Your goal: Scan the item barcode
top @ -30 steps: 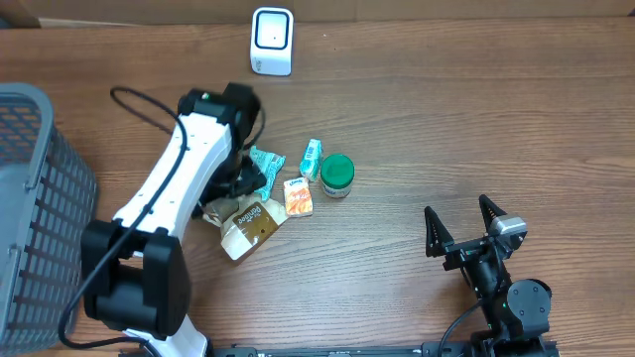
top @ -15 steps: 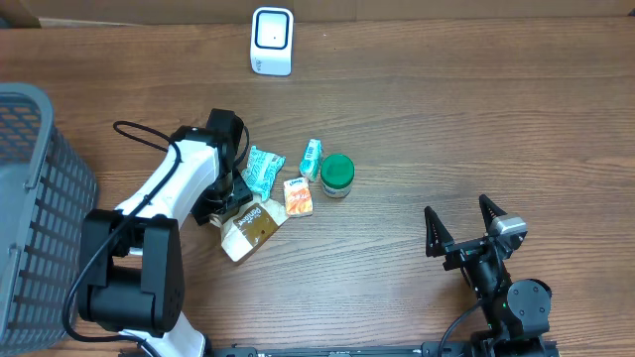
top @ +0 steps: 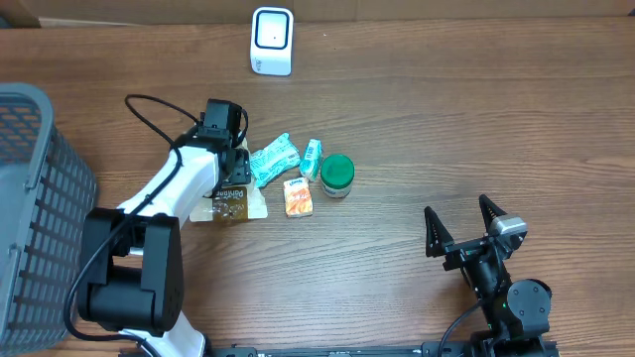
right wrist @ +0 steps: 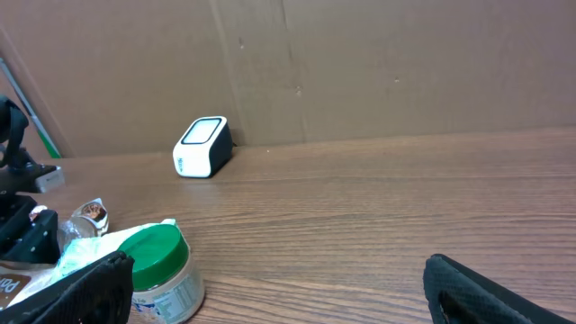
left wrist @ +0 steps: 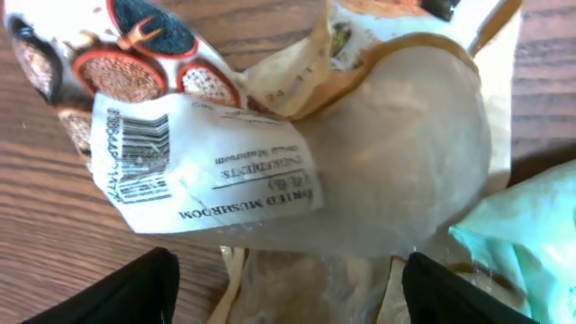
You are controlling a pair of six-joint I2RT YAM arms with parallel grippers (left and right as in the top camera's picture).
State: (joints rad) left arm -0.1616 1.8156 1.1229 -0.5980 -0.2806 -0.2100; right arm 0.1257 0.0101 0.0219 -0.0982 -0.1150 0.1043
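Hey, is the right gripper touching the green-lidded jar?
Apart. The overhead view shows the right gripper well off to one side of the jar, with a wide gap between them.

Matt brown wood-grain table (top: pixel 446 129). Glossy, crinkled clear-plastic mushroom bag (left wrist: pixel 405 153) with smooth white paper label (left wrist: pixel 207 166). Grey plastic mesh basket (top: pixel 40 198). Smooth white plastic scanner (top: pixel 271 40). Green-lidded plastic jar (top: pixel 337 174). Matt cardboard wall (right wrist: pixel 405 63).

A crumpled tan dried-mushroom pouch (top: pixel 230 201) is lying on the table (top: pixel 446 129), its white barcode label (left wrist: pixel 135 157) facing up. The white scanner (top: pixel 271 41) is standing well apart, near the far edge.
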